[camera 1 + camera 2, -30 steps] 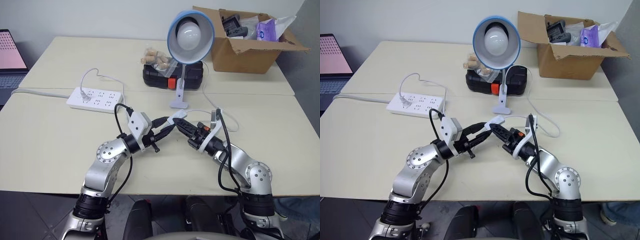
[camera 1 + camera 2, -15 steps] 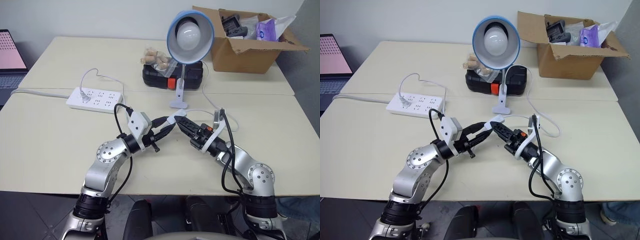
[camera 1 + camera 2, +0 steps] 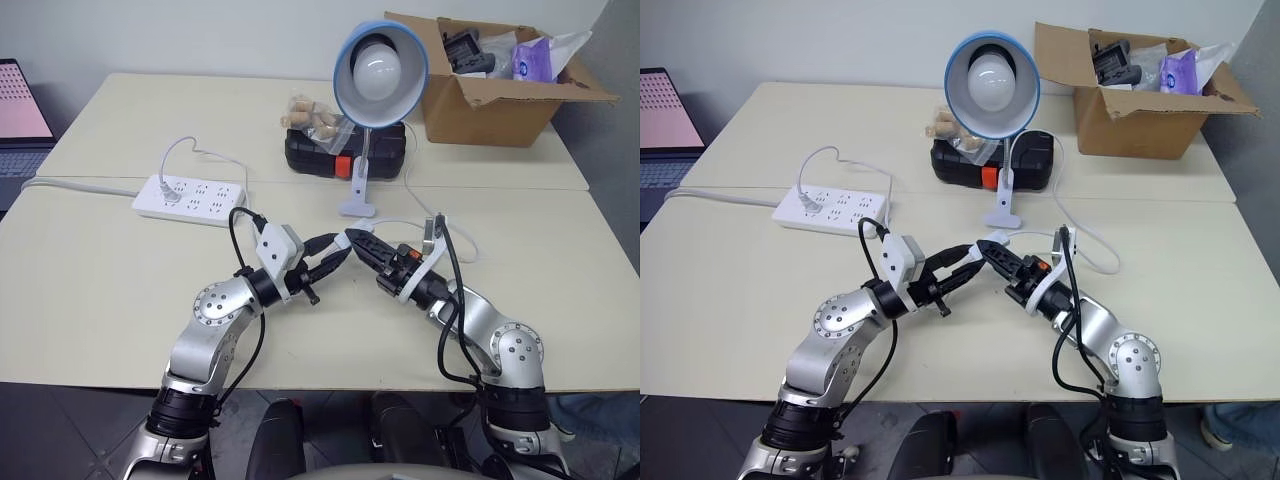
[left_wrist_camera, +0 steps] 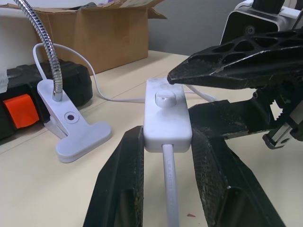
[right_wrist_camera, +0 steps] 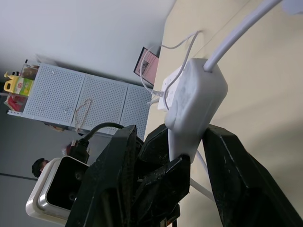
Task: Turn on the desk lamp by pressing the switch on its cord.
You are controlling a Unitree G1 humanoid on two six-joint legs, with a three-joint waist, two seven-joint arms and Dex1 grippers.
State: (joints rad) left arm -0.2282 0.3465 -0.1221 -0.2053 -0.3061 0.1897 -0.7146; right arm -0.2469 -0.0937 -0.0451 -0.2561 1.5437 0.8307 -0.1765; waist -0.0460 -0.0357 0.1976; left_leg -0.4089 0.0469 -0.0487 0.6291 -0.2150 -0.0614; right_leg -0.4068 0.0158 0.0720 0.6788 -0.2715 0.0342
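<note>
The right gripper [image 3: 352, 238] is closing in, one finger now sitting over the switch [image 4: 166, 115] — white, oblong, pinched by the left gripper [image 4: 166, 142] above the middle of the desk.

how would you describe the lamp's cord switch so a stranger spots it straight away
Start at the blue-shaded desk lamp and drop to the table in front of its white clip base. The switch is the small white oblong held above it between the left gripper's fingers, far smaller than the white power strip.

Both silver arms reach inward, level; the left black two-fingered tool [image 3: 338, 251] is clamped, the right tool [image 3: 356, 241] part-spread astride it.
</note>
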